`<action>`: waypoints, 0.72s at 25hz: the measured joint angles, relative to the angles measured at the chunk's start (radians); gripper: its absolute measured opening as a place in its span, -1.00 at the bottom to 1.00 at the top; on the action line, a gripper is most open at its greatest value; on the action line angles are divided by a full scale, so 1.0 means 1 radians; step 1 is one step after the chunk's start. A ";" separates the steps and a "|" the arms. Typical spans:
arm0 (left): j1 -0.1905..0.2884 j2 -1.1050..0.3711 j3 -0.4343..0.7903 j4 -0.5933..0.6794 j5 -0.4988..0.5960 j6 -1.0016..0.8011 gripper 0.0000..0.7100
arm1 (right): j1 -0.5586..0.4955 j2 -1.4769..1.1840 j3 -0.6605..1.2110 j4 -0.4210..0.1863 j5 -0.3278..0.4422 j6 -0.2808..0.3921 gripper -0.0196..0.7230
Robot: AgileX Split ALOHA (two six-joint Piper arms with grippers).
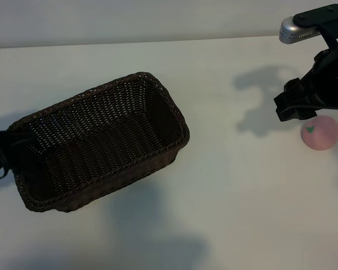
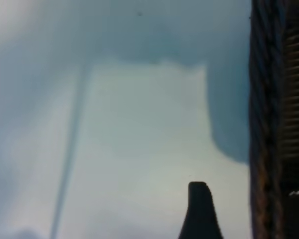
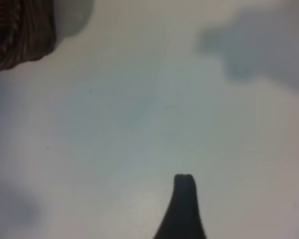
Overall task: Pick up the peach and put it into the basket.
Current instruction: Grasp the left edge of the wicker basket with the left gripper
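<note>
from the exterior view, the peach (image 1: 320, 133) sits on the white tabletop (image 1: 231, 202) near the right edge, well apart from the basket (image 1: 99, 140), which lies toward the left and holds nothing. the right tool (image 1: 296, 108) hangs just beside the peach, a little up and to its left, apart from it rather than around it. its fingers are too dark and bunched here to show their spread, though it carries nothing. the left arm shows only as a dark shape at the far left edge, against the basket's near end.

in the left wrist view, one dark fingertip (image 2: 199, 199) of the left tool pokes into the frame over bare tabletop, with the woven basket wall (image 2: 279, 124) running along one side. only one finger shows, so the tool looks spread wide and empty — no peach near it.

in the right wrist view, a single fingertip (image 3: 183, 191) of the right tool stands over bare tabletop, a corner of the basket (image 3: 20, 35) far off. again one finger alone, so the tool reads as wide, gripping nothing; the peach is not in view here.

so nothing of the task is done yet — the grasp, the lift, the carry across and the drop into the basket are all left.
</note>
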 joint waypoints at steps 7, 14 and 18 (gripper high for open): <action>0.010 0.020 0.000 -0.037 -0.038 -0.005 0.48 | 0.000 0.000 0.000 0.001 0.001 0.000 0.66; 0.010 0.087 0.000 -0.040 -0.052 -0.007 0.48 | 0.000 0.000 0.000 0.001 0.006 0.000 0.66; 0.010 0.087 0.000 -0.038 -0.061 -0.009 0.48 | 0.000 0.000 0.000 0.001 0.007 0.000 0.66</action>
